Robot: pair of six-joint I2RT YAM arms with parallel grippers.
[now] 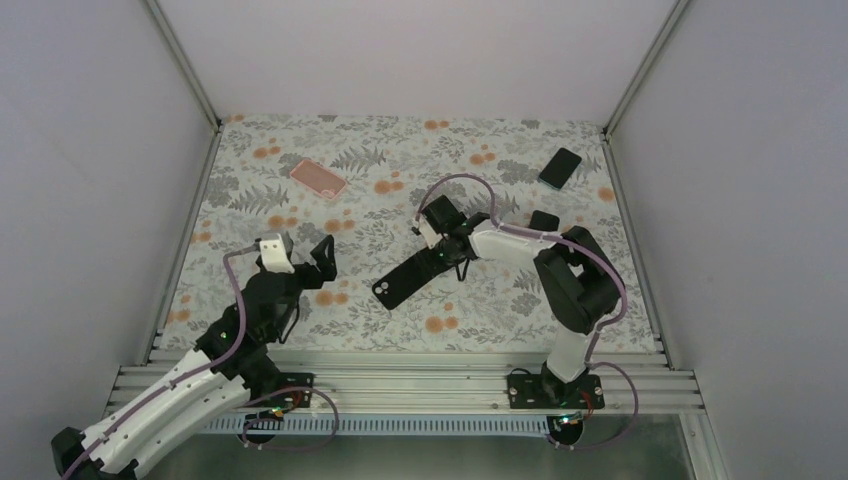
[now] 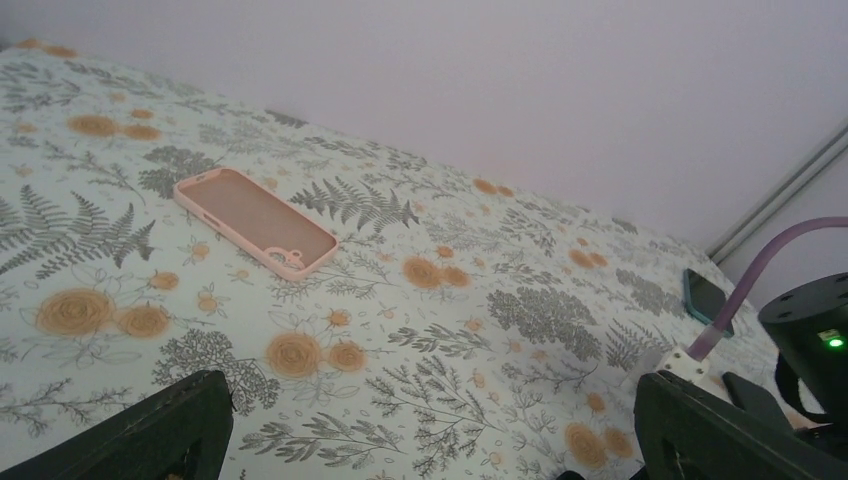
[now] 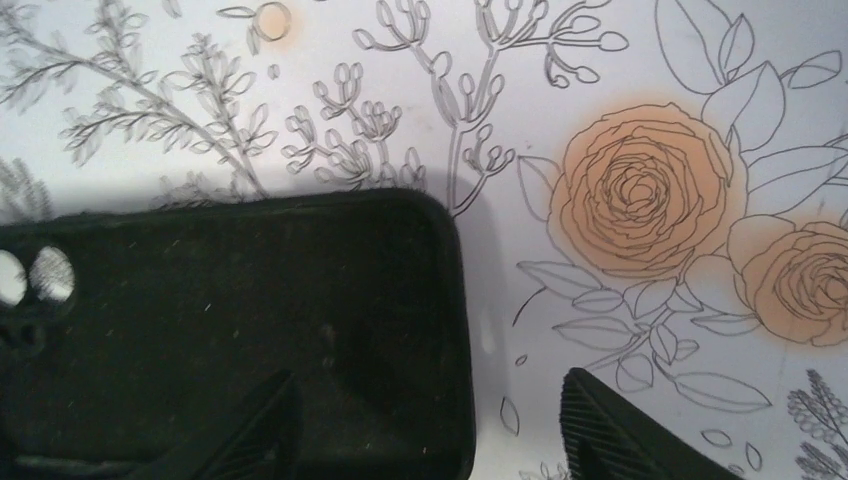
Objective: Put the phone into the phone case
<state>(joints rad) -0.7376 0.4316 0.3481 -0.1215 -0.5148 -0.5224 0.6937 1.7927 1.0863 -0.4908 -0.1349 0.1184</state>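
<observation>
Left gripper [image 1: 324, 258]: spread as wide as it went and held nothing. In its own wrist view only 2 black fingertips [image 2: 160, 430] showed, cut off at the bottom corners.
Right gripper [image 1: 447, 262]: jaws partly apart, astride the end of the black soft phone case [image 1: 405, 280] opposite its camera holes. 1 ribbed finger [image 3: 640, 435] stood over the floral patterned tablecloth [image 3: 640, 60] and the other over the case's flat face. I could not tell whether either pad touched the rim.
Black case, contents: it lay flat mid-table with the cloth showing through 2 camera holes. The right wrist view cut off its left and bottom edges.
Pink glossy phone case [image 1: 318, 178]: at far left with its hollow side up and nothing inside, well apart from both grippers.
Dark rectangular phone [image 1: 560, 167]: on the cloth near the far right corner post, outside both cases. In the left wrist view a lilac cable [image 2: 745, 280] partly hid it.
Markings: any print was too small to make out. 1 green light [image 2: 830, 340] glowed on the right arm.
</observation>
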